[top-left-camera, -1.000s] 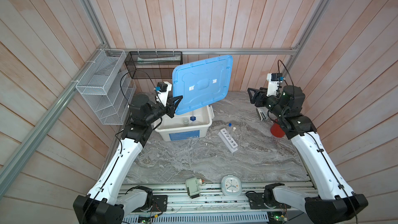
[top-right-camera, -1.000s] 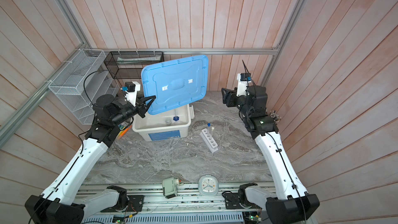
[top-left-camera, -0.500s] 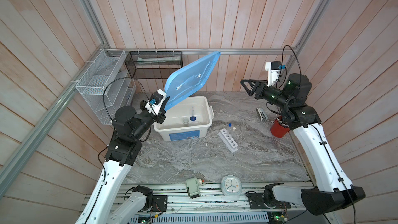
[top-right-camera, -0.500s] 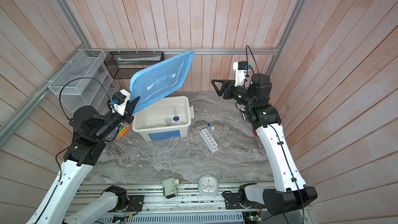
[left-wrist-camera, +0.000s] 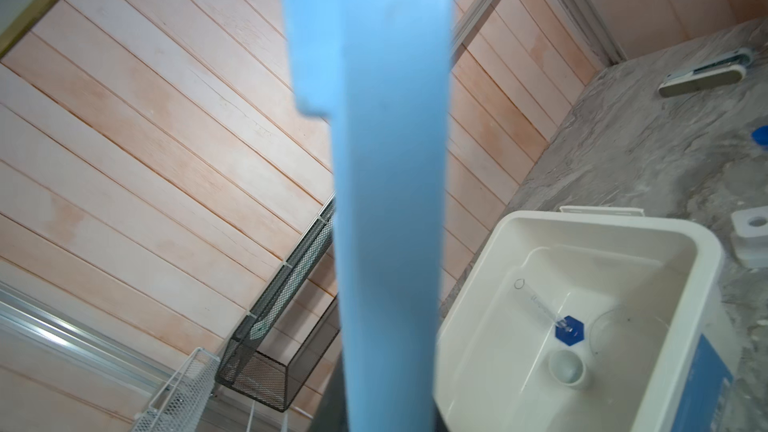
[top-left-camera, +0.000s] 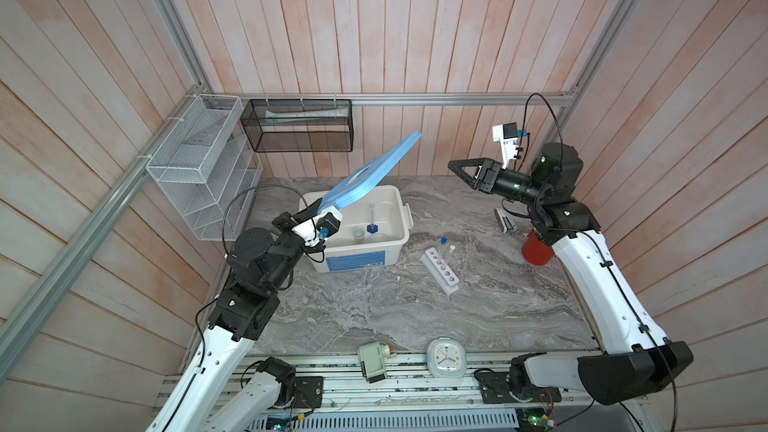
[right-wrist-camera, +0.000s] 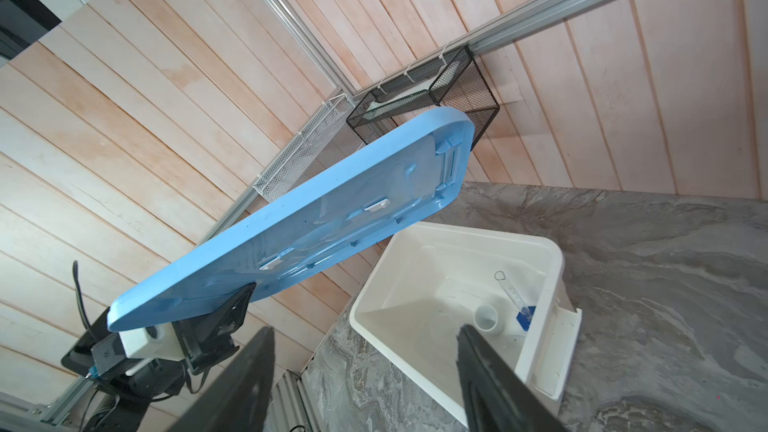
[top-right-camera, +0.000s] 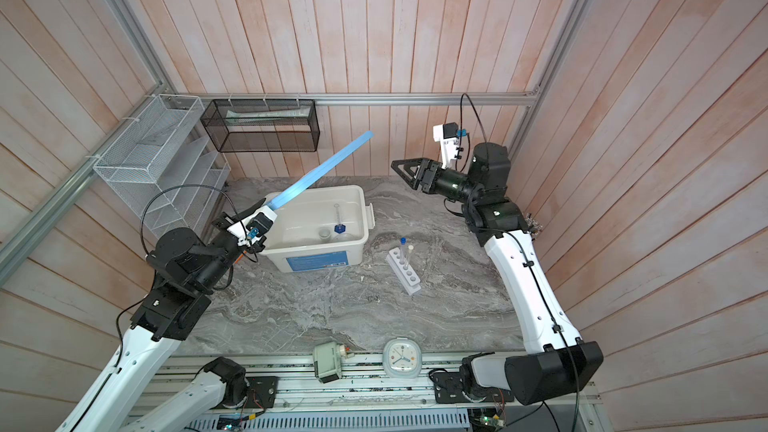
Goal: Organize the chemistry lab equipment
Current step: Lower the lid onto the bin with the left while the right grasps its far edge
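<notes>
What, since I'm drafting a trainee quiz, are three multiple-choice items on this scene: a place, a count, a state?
1. The small blue-based clear cylinder lies: A in the white plastic bin; B beside it; C behind it.
2. The capped clear tubes standing in the white six-hole rack number: A one; B two; C five.
3. The blue plastic lid is: A closed on the bin; B held tilted up by the left hand; C lying flat.
Answers: 1 A, its blue base shows on the bin's floor. 2 B, one blue cap, one white cap. 3 B, the hand grips the lid's edge above the bin.
</notes>
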Robot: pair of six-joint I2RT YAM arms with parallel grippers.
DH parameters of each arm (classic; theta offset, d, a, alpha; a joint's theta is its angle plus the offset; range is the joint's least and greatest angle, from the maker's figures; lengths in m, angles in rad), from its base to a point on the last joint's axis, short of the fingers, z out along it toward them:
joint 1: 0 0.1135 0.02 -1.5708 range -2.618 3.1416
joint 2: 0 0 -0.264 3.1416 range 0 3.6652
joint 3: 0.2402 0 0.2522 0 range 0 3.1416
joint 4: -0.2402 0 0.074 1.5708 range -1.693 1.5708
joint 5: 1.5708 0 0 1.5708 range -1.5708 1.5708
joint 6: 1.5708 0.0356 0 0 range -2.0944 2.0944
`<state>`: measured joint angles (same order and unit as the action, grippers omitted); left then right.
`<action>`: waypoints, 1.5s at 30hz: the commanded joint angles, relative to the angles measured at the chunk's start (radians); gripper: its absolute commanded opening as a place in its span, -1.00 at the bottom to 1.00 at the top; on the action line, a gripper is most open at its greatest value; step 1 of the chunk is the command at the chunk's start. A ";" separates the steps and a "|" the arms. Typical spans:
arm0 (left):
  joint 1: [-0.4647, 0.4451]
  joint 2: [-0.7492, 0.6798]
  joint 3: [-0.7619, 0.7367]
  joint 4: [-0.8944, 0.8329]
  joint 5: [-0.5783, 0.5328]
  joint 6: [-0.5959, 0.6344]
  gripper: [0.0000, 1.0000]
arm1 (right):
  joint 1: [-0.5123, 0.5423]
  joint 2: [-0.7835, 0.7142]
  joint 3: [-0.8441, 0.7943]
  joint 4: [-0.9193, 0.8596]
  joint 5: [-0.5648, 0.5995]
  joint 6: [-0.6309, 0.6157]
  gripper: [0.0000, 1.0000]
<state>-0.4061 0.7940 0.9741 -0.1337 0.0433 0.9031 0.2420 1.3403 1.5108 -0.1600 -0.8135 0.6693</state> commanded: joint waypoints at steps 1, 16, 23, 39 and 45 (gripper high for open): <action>-0.030 -0.022 -0.024 0.096 -0.029 0.122 -1.00 | 0.022 0.019 -0.019 0.100 -0.054 0.087 0.42; -0.166 -0.023 -0.097 0.159 -0.143 0.355 -1.00 | 0.087 0.095 -0.163 0.298 -0.051 0.325 0.52; -0.190 -0.029 -0.110 0.180 -0.155 0.388 -1.00 | 0.101 0.117 -0.207 0.360 -0.050 0.370 0.51; -0.201 -0.041 -0.147 0.172 -0.111 0.427 -1.00 | 0.155 0.177 -0.228 0.478 -0.047 0.466 0.24; -0.203 -0.041 -0.159 0.181 -0.109 0.441 -1.00 | 0.163 0.184 -0.247 0.519 -0.043 0.499 0.12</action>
<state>-0.6025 0.7639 0.8253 -0.0292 -0.0841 1.3357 0.3988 1.5208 1.2804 0.2996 -0.8600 1.1454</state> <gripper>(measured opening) 0.169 0.566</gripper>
